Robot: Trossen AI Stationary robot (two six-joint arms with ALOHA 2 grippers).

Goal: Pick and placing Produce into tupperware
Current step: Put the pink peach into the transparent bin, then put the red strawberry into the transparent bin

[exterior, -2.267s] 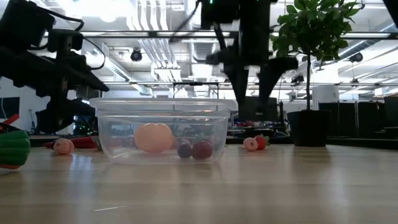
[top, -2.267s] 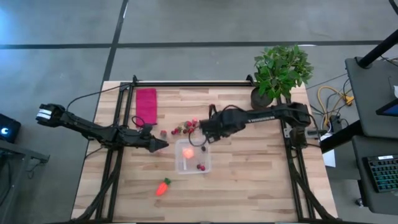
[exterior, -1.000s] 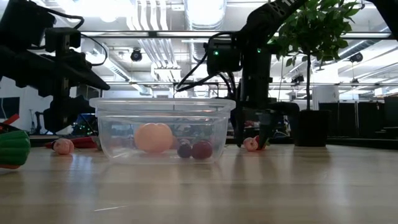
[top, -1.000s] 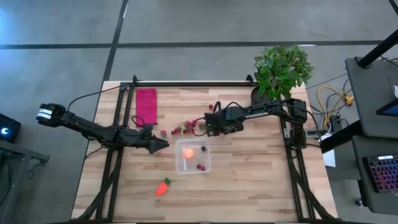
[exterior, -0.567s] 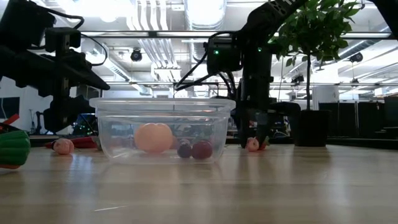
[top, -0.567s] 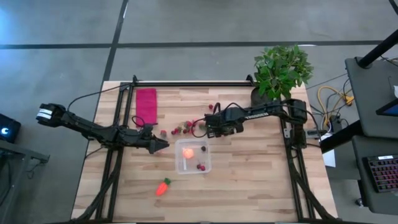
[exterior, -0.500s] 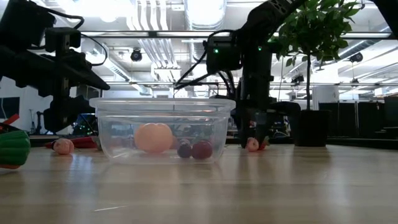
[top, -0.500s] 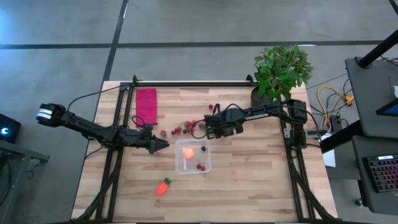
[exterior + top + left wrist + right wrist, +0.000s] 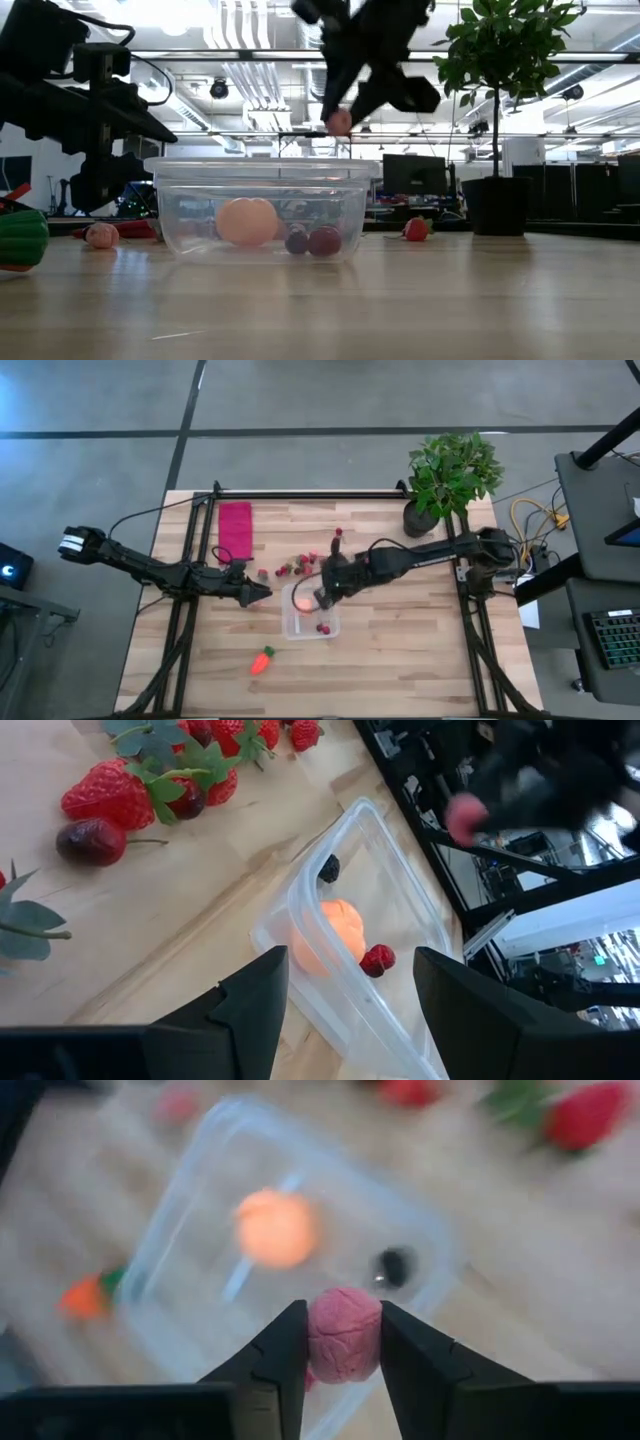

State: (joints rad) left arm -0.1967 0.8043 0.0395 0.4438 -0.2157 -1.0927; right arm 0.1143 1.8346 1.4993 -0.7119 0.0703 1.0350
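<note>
The right gripper (image 9: 343, 1342) is pinched on a small pink berry (image 9: 344, 1335), one dark finger on either side of it, and it hangs above the tupperware (image 9: 309, 622), over the container's rim at about the 12 o'clock edge in the high view. From table height the same gripper (image 9: 340, 120) shows up high, with the pink piece (image 9: 340, 122) clear above the top of the clear tub (image 9: 262, 208). Inside the tub sit a pale orange round fruit (image 9: 247, 221) and a dark red and a blackish berry just beside it, the berries at 3 o'clock of the fruit in the low view. The left wrist view looks straight into the container (image 9: 352, 940): round fruit (image 9: 330, 934) in the middle, a red berry (image 9: 377, 959) touching or nearly touching it, a dark one (image 9: 329, 869) further along. Out on the wooden table (image 9: 400, 650), a scatter of strawberries and cherries (image 9: 295, 567) lies at 11 o'clock of the tub, near it, and the carrot (image 9: 261, 661) with its green top lies at 7 o'clock, apart from it. The left gripper (image 9: 262, 592) waits at 9 o'clock of the container, its fingers (image 9: 248, 1005) spread apart and holding nothing. A pink cloth (image 9: 236, 528) lies toward the table's far left, and a potted plant (image 9: 450, 478) stands at the far right corner.
</note>
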